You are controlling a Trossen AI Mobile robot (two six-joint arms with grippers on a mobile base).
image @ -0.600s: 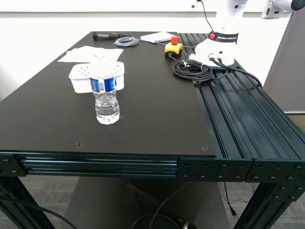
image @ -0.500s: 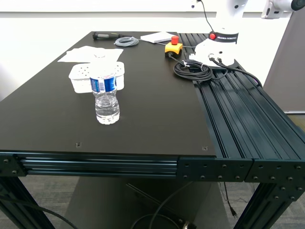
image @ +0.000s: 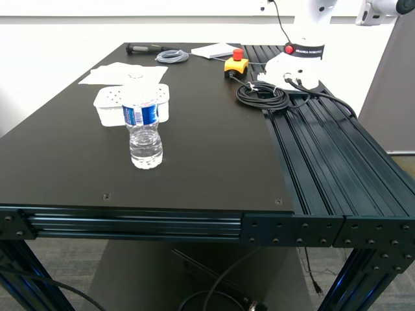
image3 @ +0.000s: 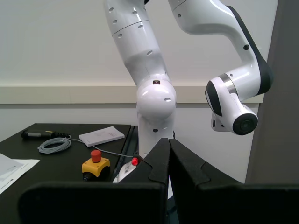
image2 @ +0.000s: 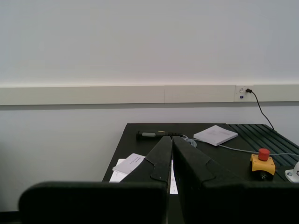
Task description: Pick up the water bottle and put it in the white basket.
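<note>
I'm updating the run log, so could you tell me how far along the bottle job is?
Nothing is done yet. The water bottle stands upright on the table in front of the white basket. My first gripper and second gripper are shut and empty. Reaching, grasping and placing all remain.

Exterior view high over table (image: 214, 149), wrist views level, sharing its far end

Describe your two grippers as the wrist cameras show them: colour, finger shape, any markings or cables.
My first gripper and my second gripper look alike: matte black, each with two flat, angular fingers tapering to pointed tips, above a wide black rounded bar across the foreground. I see no markings or cables on either. A white robot arm is in view in the second wrist camera.
</note>
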